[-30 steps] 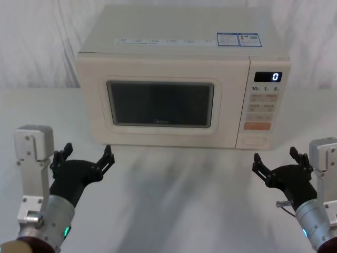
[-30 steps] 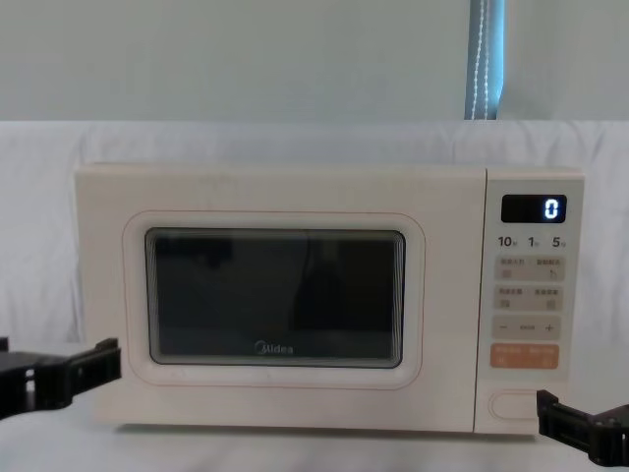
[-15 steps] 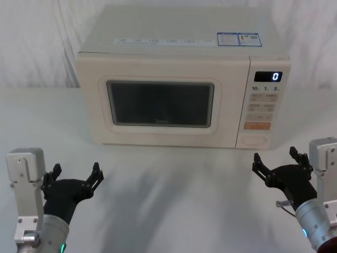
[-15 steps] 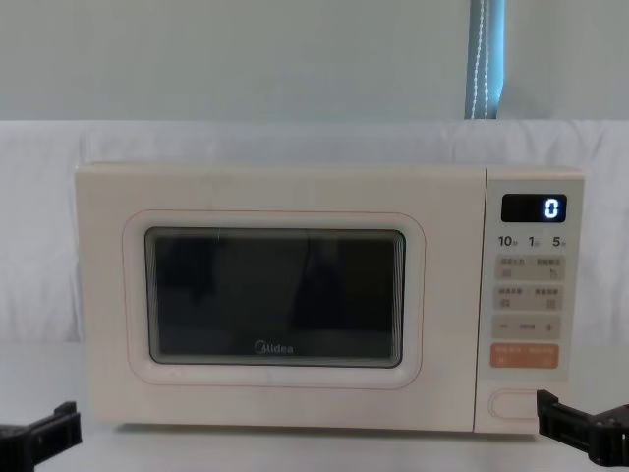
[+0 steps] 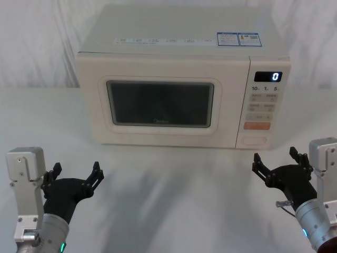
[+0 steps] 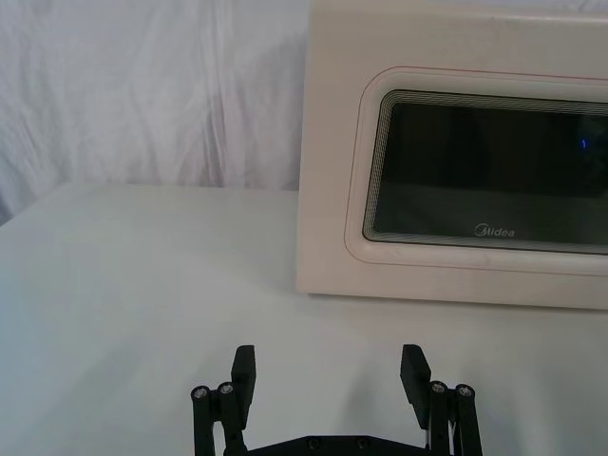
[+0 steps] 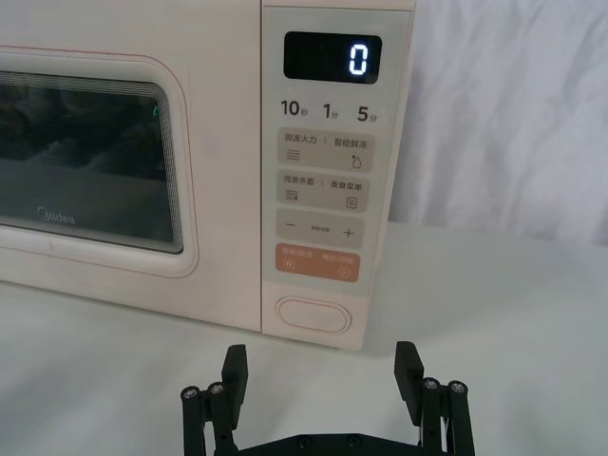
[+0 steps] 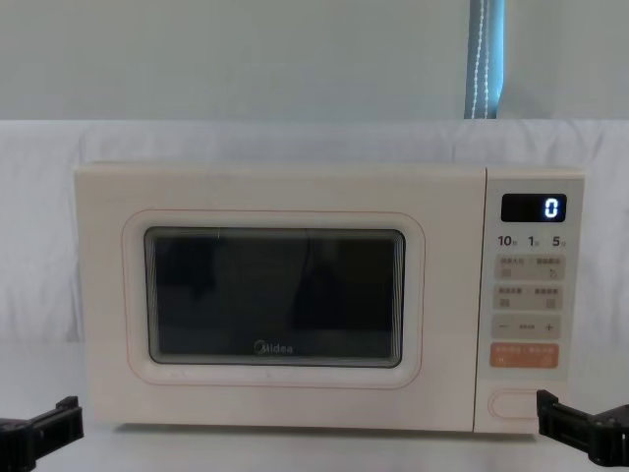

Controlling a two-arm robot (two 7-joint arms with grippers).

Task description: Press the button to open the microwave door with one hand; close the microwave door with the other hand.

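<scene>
Microwave door (image 5: 160, 104) flush w/ the control panel (image 5: 263, 103), button (image 5: 254, 141) untouched. Left claw (image 5: 72, 176) & right claw (image 5: 280, 163) both spread wide, hovering over bench (image 5: 174, 200), apart from microwave.

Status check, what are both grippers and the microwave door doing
Left gripper open, low over table, short of microwave. Right gripper open, before wide cream pill-shaped button. Large cream microwave door shut. Nothing in the way.

Both my arms are hanging low out front: left claw (image 5: 72, 174) spread open, empty, down at my left, right claw (image 5: 280, 161) same deal on my right.
</scene>
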